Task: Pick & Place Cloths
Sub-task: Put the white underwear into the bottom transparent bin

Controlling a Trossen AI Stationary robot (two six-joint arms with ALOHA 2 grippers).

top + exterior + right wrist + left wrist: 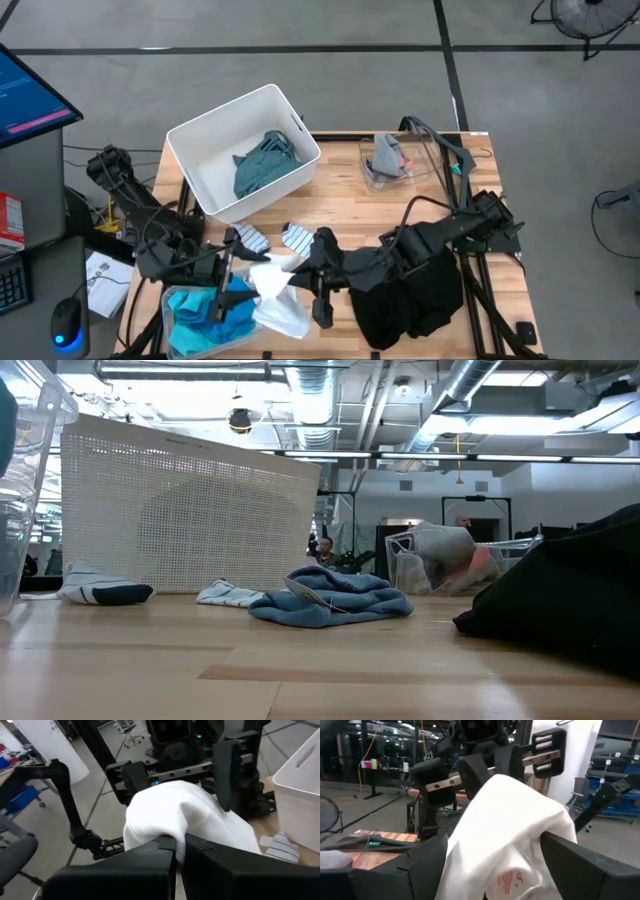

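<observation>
1. Handover in mid-air — the right gripper [300, 272] is clenched on the white shirt [277, 290], high between both arms.
2. The left gripper [232, 272] gapes around the shirt's other side — unclenched.
3. Best practice, arguably: right holds firm until left closes fully.

We find the bin [205, 165] standing at the table's [350, 210] far left, with one shirt [262, 165] lying inside it. To its right, at the far edge, a tub [425, 160] holds a small garment [387, 155]. Two socks [250, 238] [297, 237] lie side by side before the bin. At the near left, a second tub [170, 305] holds more cloths [195, 310]. A white shirt [278, 295] hangs in mid-air just right of that tub. Black clothes [410, 295] cover the near right of the table.
</observation>
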